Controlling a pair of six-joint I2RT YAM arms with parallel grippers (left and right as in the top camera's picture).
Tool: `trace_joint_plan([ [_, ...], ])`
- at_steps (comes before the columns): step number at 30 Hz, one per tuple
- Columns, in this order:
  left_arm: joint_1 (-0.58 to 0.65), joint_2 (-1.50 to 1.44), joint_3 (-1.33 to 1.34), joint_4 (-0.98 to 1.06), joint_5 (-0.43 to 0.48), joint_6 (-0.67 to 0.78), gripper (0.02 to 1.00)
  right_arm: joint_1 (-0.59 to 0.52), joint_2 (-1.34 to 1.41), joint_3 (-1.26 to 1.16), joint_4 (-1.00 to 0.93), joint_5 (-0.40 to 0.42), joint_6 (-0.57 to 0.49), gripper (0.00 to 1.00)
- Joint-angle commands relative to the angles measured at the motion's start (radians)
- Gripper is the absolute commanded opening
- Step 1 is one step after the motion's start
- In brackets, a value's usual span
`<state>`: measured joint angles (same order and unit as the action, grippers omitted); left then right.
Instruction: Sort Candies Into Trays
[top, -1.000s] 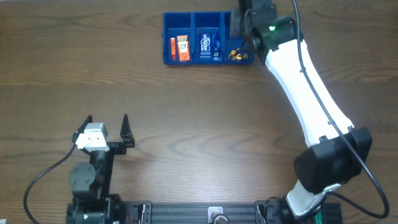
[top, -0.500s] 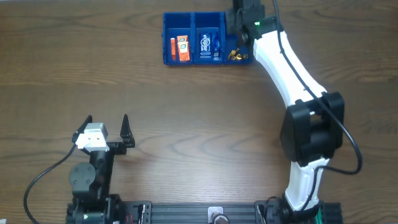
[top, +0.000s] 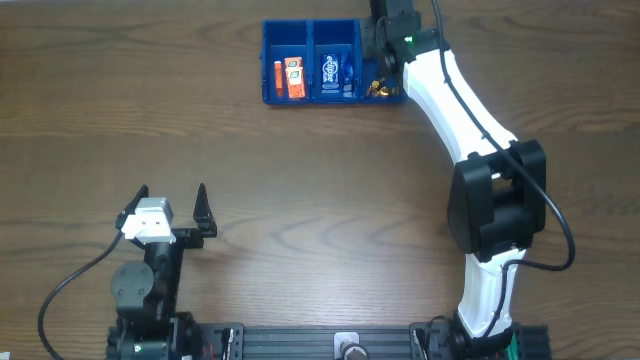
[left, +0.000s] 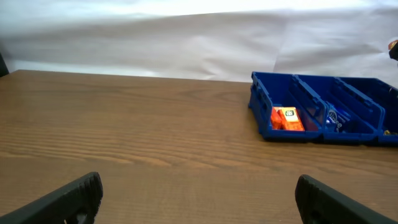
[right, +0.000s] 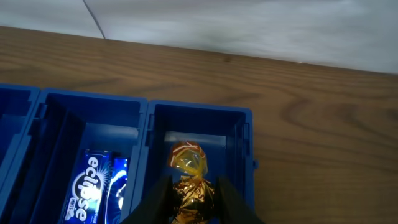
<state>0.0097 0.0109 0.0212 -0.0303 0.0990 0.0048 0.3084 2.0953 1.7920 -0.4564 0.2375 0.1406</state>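
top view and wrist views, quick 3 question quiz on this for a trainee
1. True or false: the left gripper is shut on a candy.
2. Which compartment of the tray is the right gripper over? A: the one with orange candies. B: the one with blue packs. C: the one with gold candies.
3. Fill in: the tray has ___ compartments.

Key: 1 false, it is open and holds nothing. 2 C. 3 three.
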Motion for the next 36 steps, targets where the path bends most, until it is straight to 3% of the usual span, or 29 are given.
trace_joint_plan([
  [1,0.003,-0.006,-0.016,-0.039,0.013,0.011,0.998,-0.016,0.015,0.01,0.003,-0.034,0.0,0.327],
  [7,0.003,-0.006,-0.016,-0.04,0.013,0.011,0.998,-0.016,0.015,0.01,0.005,-0.037,0.0,0.599],
  [17,0.003,-0.006,-0.016,-0.04,0.013,0.011,0.998,-0.048,-0.204,0.01,-0.052,-0.075,-0.016,0.796],
  [20,0.003,-0.006,-0.016,-0.039,0.013,0.011,0.998,-0.09,-0.323,0.006,-0.109,-0.074,-0.041,1.0],
  [23,0.003,-0.006,-0.016,-0.04,0.013,0.011,0.998,-0.135,-0.46,-0.029,-0.172,-0.058,-0.068,0.998],
  [28,0.003,-0.006,-0.016,-0.039,0.013,0.011,0.998,-0.159,-0.74,-0.2,-0.188,0.055,-0.073,0.998],
  [31,0.003,-0.006,-0.016,-0.039,0.013,0.011,0.998,-0.209,-0.922,-0.341,-0.189,0.044,-0.083,0.998],
  [36,0.003,-0.006,-0.016,-0.04,0.013,0.011,0.998,-0.369,-1.226,-0.597,-0.187,-0.082,-0.082,0.998],
])
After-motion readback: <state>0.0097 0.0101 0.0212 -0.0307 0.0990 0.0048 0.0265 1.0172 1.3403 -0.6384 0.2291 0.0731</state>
